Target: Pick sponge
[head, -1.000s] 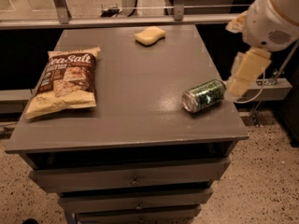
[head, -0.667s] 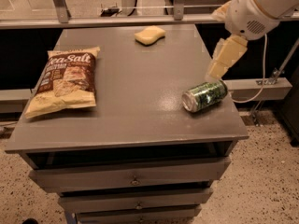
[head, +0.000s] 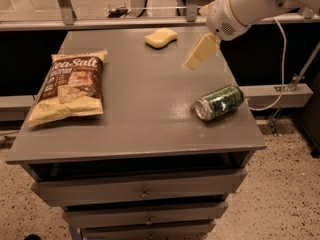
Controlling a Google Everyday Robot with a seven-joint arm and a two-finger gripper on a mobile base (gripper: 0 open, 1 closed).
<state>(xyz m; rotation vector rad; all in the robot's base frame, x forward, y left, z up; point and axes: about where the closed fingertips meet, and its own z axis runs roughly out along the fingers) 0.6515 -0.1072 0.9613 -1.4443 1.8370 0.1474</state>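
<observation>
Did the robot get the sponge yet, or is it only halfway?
Not yet. Done so far: the robot's pale yellow gripper hangs above the grey table, a little right of the small pale yellow foam sponge. Going on now: the gripper is apart from the sponge, which lies untouched near the table's far edge. Left to do: reach the sponge, close on it, and lift it.

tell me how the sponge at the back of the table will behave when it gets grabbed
The sponge looks like soft foam with rounded corners, so it will probably squash and feel light. It lies flat on the table, so it is unlikely to roll, though it may slide if nudged. The gripper hovers to its right, not touching.
</observation>
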